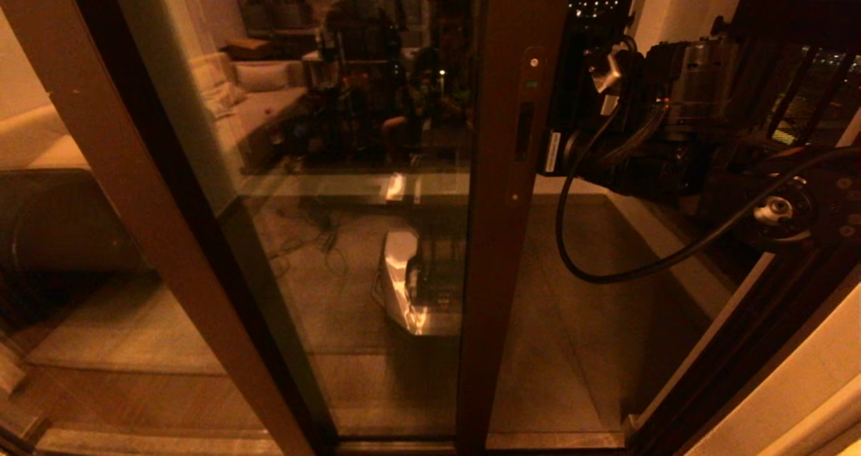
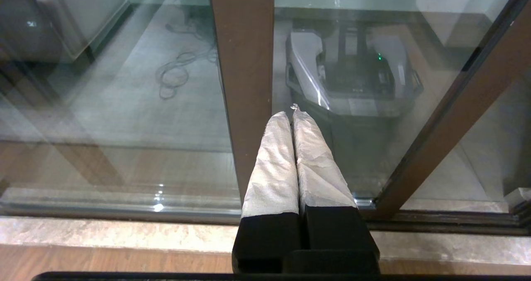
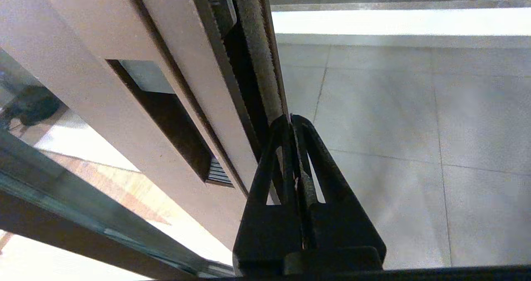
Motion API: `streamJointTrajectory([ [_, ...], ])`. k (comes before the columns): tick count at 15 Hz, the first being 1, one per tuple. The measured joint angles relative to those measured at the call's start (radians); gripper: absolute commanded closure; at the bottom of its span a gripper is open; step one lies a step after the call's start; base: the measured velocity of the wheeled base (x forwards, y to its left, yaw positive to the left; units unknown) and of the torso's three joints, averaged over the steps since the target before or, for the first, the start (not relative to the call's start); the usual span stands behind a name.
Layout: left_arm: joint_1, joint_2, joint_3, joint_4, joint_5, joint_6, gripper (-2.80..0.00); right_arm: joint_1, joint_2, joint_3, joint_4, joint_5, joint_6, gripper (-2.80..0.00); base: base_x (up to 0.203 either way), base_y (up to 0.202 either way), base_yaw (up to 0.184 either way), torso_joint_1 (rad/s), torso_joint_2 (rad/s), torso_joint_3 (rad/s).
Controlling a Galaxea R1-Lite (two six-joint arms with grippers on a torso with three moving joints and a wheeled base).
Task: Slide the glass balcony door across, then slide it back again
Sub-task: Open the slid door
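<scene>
Tiled balcony floor (image 3: pixel 415 119), right tool (image 3: pixel 292 121) pressed together against glass balcony door (image 3: pixel 137 90) edge (left tool (image 2: pixel 292 113) likewise closed)

No legible text, brand, number or sign appears in any view. A small white label (image 1: pixel 551 152) sits on the right arm's wrist housing beside the glass balcony door (image 1: pixel 501 173), but its print is too small to read. A striped, barcode-like sticker (image 3: pixel 217 173) is visible inside the door's handle slot (image 3: pixel 166 115) in the right wrist view, and no characters on it can be read.
</scene>
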Motion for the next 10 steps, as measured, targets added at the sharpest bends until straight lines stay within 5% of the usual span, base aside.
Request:
streamJointTrajectory([
  [10, 0.0, 0.0, 0.0, 0.0, 0.0, 0.0, 0.0, 0.023, 0.003, 0.004, -0.002, 0.009, 0.011, 0.0, 0.0, 0.0, 0.0, 0.0, 0.0, 0.0],
])
